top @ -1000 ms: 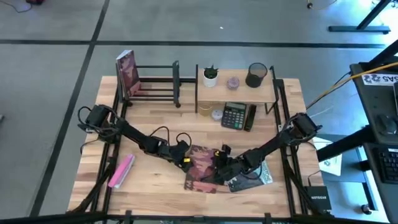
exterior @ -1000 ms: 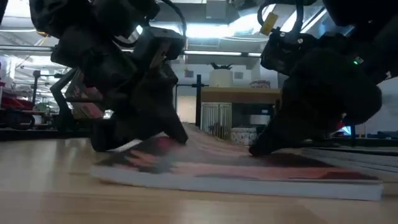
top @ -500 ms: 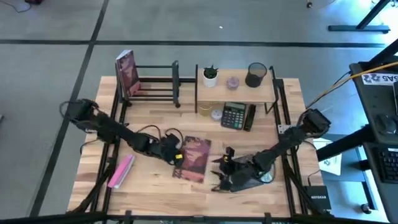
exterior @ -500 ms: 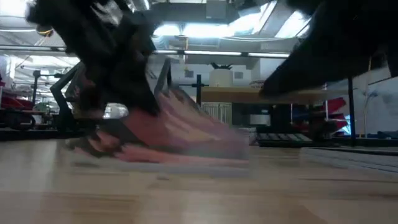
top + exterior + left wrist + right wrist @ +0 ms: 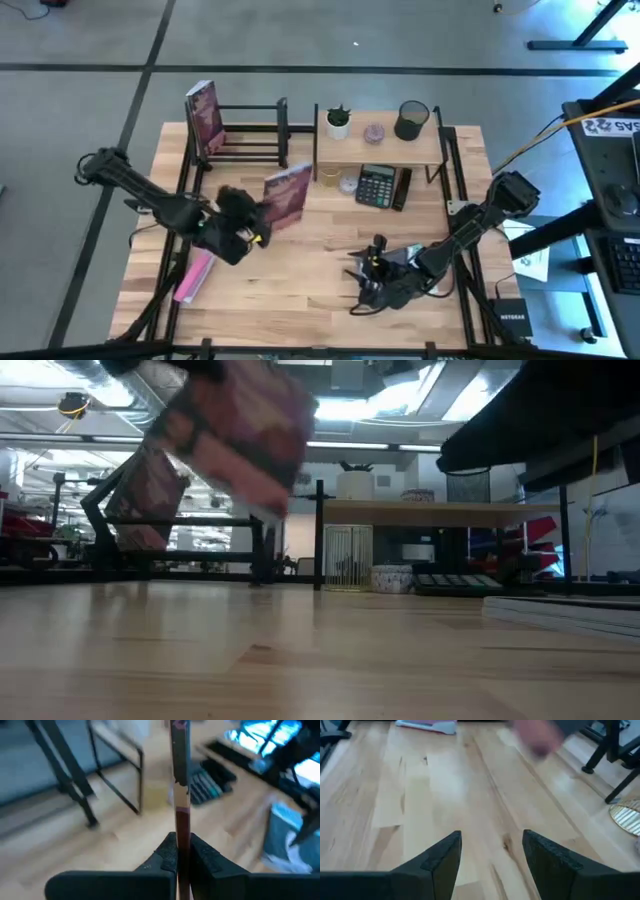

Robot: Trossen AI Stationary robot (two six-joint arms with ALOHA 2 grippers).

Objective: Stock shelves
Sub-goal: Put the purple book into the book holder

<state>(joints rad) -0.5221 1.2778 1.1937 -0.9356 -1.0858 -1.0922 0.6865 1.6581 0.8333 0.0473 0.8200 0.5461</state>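
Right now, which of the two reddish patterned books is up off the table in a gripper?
The reddish patterned book clamped in the left gripper, beside the black metal-bar rack; the other book stands in that rack.

Held book (image 5: 235, 435) blurred, top cropped.

Lab or workshop, concrete floor (image 5: 400, 40), exposed ceiling ducts (image 5: 110, 380), equipment bench (image 5: 615, 180)

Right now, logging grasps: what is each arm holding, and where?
Left gripper grips the book by one edge; right gripper holds nothing.
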